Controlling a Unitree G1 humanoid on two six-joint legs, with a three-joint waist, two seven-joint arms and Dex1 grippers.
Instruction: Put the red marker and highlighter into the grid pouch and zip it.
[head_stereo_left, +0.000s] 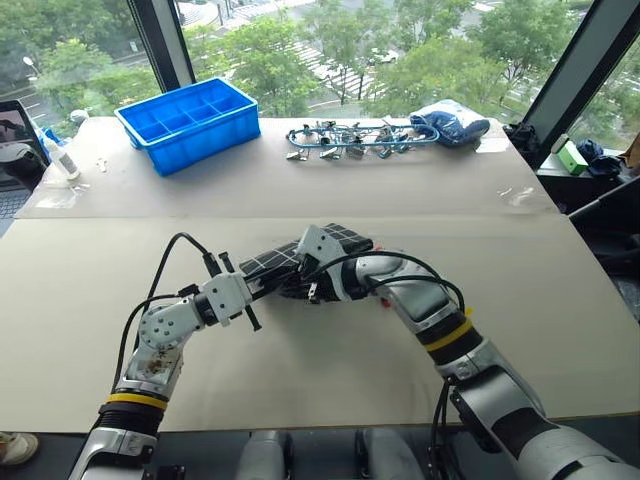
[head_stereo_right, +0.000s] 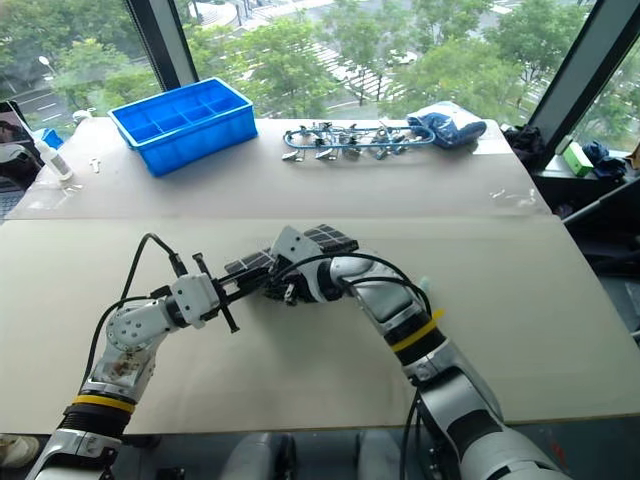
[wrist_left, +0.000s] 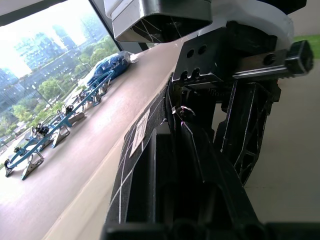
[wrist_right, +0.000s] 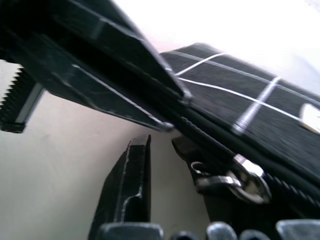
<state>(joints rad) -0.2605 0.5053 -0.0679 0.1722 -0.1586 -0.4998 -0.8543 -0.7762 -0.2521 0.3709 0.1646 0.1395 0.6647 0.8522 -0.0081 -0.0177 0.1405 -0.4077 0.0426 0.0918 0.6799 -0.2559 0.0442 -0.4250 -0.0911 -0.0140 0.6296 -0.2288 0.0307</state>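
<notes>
Filling comes next: your left gripper pinches the grid pouch at table centre, your right gripper, fingers parted, needs the highlighter toward three o'clock.

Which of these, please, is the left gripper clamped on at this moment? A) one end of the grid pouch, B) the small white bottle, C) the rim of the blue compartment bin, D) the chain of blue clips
A: the left gripper is shut on the near end of the grid pouch, mid-table, far from the blue bin, clips and bottle.
</notes>
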